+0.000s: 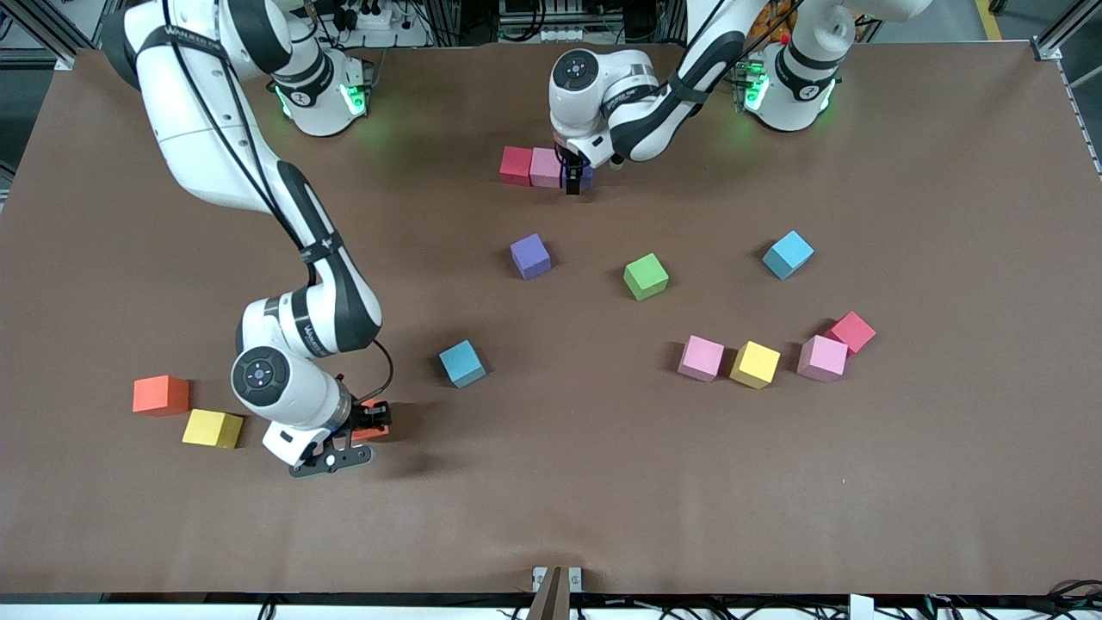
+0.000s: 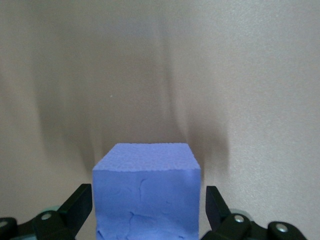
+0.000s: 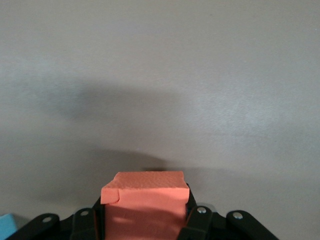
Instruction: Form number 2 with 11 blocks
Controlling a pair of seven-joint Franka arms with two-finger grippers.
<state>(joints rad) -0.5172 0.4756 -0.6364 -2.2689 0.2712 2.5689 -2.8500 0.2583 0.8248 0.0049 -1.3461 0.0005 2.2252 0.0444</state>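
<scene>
Left gripper (image 2: 150, 210) is straddling a purple block (image 2: 146, 192) with fingers spread, clear of its sides; that block is ending a row with the pink block (image 1: 544, 167) and red block (image 1: 516, 164) near the bases. Right gripper (image 3: 145, 220) is clamping an orange block (image 3: 145, 205) low at the table (image 1: 551, 499), beside a yellow block (image 1: 212, 428).

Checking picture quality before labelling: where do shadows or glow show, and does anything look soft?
Front view: even light, green glow by both arm bases, soft shadow beside the right gripper. Left wrist view: streaky shadows on the table above the purple block. Right wrist view: broad shadow above the orange block.
</scene>
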